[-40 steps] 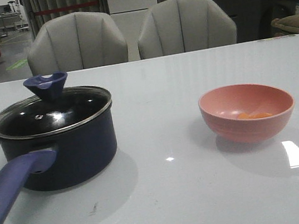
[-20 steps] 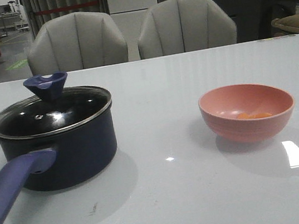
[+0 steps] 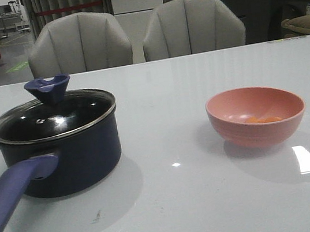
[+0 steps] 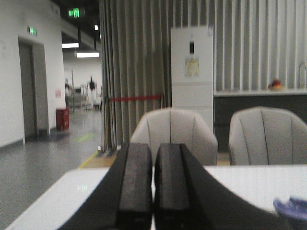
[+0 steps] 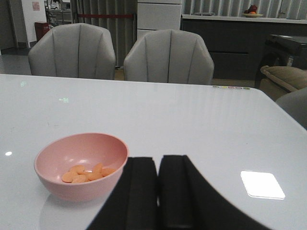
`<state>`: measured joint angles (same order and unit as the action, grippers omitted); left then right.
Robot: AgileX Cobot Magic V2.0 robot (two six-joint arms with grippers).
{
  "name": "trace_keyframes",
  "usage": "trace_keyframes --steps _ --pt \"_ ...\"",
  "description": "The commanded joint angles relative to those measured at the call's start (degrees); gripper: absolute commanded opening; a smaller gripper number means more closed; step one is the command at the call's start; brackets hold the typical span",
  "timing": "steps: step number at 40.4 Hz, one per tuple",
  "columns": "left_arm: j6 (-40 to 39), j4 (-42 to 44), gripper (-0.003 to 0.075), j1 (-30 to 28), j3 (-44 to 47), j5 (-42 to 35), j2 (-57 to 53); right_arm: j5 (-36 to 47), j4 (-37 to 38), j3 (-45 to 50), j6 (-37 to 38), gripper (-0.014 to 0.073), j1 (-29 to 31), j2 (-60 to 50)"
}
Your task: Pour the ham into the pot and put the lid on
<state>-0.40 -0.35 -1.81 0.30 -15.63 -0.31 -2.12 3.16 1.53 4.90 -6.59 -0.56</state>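
The dark navy pot [image 3: 71, 158] stands at the left of the table, its purple-blue handle [image 3: 12, 195] pointing toward me. The glass lid [image 3: 53, 116] with its flared knob [image 3: 48, 89] sits on the pot. Several orange-pink ham pieces [image 3: 263, 118] lie in a pink bowl [image 3: 256, 116] at the right; they also show in the right wrist view [image 5: 86, 173]. My left gripper [image 4: 153, 153] is slightly open and empty, with the knob's edge [image 4: 292, 207] beside it. My right gripper [image 5: 158, 165] is slightly open and empty, close beside the bowl [image 5: 79, 165]. Neither gripper shows in the front view.
The white glossy table [image 3: 185, 199] carries the pot and the bowl, with bare surface between them. Two grey chairs [image 3: 79, 43] stand behind its far edge. A counter and curtains lie further back.
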Motion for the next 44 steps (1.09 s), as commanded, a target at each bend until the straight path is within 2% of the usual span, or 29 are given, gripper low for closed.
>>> trace_keyframes --steps 1,6,16,21,38,41,44 --pt "-0.57 -2.5 0.0113 0.14 0.68 -11.63 -0.94 4.92 0.5 -0.28 -0.41 0.0146 0.39 -1.15" --pt "-0.57 -2.61 0.0113 0.14 -4.06 -6.89 -0.66 4.92 0.5 -0.28 -0.41 0.0146 0.39 -1.2" --pt "-0.57 -2.61 0.0113 0.14 -20.47 17.62 6.92 4.92 0.5 -0.28 -0.41 0.0146 0.39 -1.2" --pt "-0.57 -2.61 0.0113 0.14 -25.36 27.42 12.42 4.92 0.5 -0.28 -0.41 0.0146 0.39 -1.2" --pt "-0.57 -4.36 0.0118 0.49 -25.56 29.46 19.86 4.92 0.5 -0.28 -0.41 0.0146 0.39 -1.2" --pt "-0.57 -4.36 0.0153 1.59 -25.56 29.6 20.41 4.92 0.5 -0.28 -0.41 0.0146 0.39 -1.2" --pt "-0.57 -3.99 0.0253 3.33 -25.56 29.72 21.26 4.92 0.5 -0.28 -0.41 0.0146 0.39 -1.2"
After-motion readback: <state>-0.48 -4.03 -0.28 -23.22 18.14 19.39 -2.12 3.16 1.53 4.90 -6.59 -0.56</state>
